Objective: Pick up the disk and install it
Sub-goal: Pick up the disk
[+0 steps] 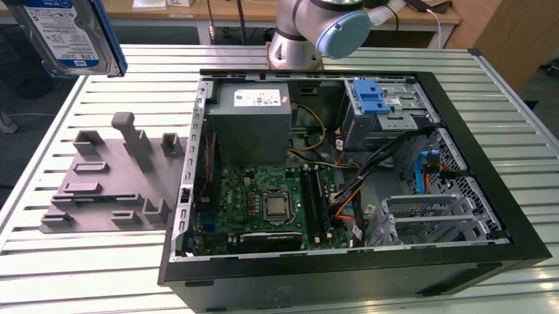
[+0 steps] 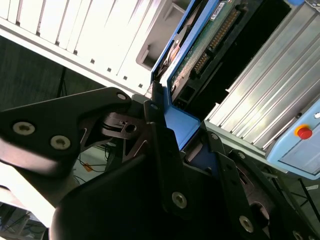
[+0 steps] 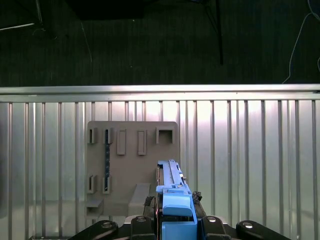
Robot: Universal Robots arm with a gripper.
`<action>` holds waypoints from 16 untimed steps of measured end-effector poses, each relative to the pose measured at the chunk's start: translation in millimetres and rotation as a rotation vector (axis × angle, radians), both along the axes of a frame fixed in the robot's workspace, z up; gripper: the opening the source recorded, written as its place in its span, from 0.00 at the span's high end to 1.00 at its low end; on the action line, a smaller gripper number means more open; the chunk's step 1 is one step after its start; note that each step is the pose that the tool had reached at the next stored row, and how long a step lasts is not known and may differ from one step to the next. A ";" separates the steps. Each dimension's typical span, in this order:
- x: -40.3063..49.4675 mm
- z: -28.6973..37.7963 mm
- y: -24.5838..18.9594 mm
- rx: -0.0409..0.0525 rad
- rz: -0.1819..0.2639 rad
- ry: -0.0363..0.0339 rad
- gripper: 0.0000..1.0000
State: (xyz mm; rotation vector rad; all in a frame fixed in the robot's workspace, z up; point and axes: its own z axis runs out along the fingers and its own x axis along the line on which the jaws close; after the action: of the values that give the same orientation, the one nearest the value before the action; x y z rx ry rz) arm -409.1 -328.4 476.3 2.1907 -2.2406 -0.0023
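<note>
The disk (image 1: 65, 33), silver with a white-and-blue label in a blue carrier, hangs high above the table's far corner on the exterior view's left. In the second wrist view my gripper (image 2: 181, 120) is shut on the disk (image 2: 200, 45); the black fingers (image 2: 160, 145) clamp the blue carrier and the green circuit-board side shows. In the first wrist view the disk (image 3: 174, 187) stands edge-on in my gripper (image 3: 174, 210), over the grey holder plate (image 3: 132, 160).
An open black computer case (image 1: 489, 196) lies on the slatted metal table (image 1: 88, 261); its drive cage (image 1: 384, 114) with a blue clip sits at the far right corner. The grey holder plate (image 1: 114, 176) lies beside the case. The arm's base (image 1: 302, 39) stands behind the case.
</note>
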 end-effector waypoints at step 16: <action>5.2 0.0 0.0 0.0000 0.000 0.0000 0.64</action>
State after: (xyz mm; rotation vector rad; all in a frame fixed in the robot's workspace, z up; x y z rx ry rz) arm -404.0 -328.4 476.3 2.1906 -2.2406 -0.0024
